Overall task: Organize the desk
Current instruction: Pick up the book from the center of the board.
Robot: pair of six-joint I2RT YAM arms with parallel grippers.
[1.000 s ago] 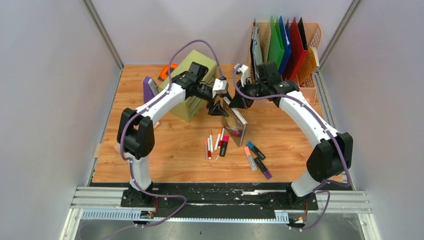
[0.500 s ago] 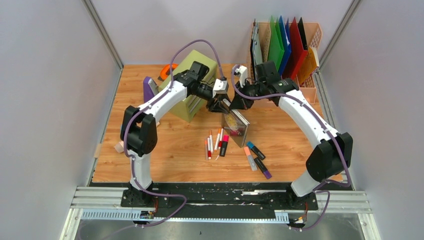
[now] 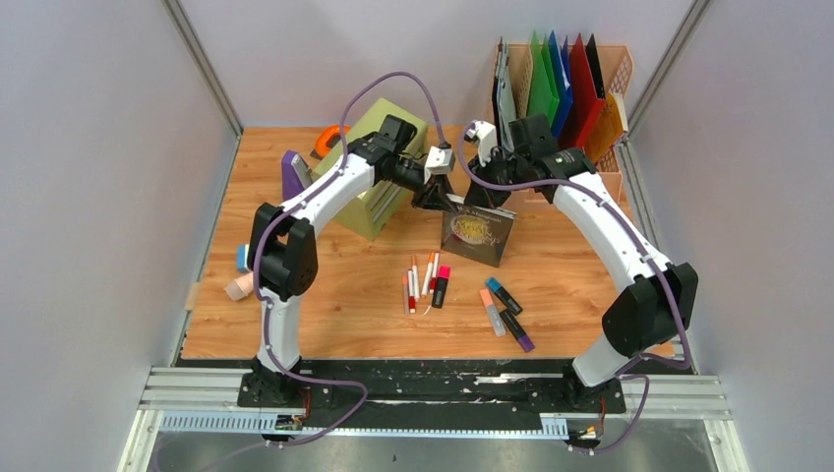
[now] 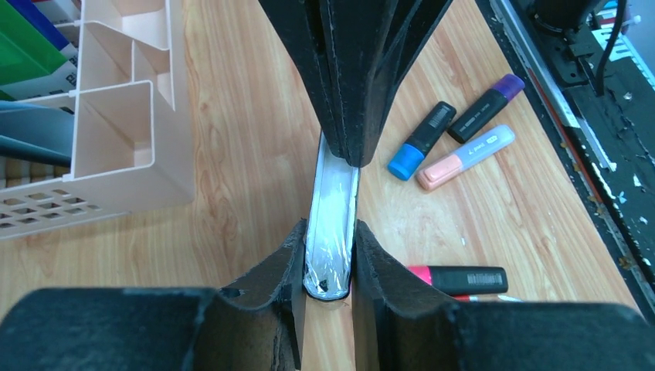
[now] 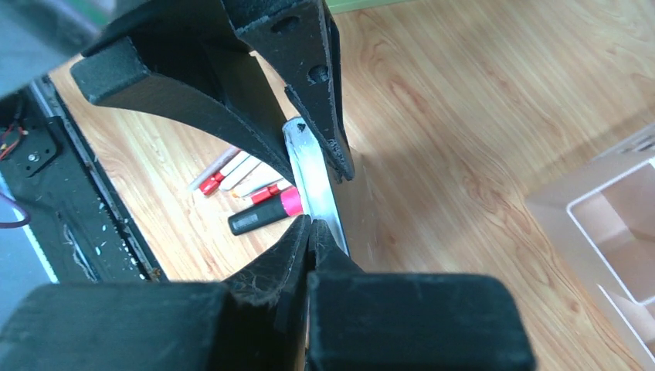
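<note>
One book (image 3: 479, 234), two grippers on it: left gripper (image 4: 330, 259) pinches the page edge, right gripper (image 5: 310, 232) is clamped tight on it. Four highlighters (image 3: 502, 295) lie nearer. The desk (image 3: 325, 315) spreads under both arms, rail (image 3: 433, 393) nearest.

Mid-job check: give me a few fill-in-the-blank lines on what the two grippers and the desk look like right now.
1. The left gripper and the right gripper both clamp the same ___.
2. The folders stand upright in the peach ___.
3. The green drawer chest sits on the ___ half of the desk.
Missing words: book; rack; left.
</note>
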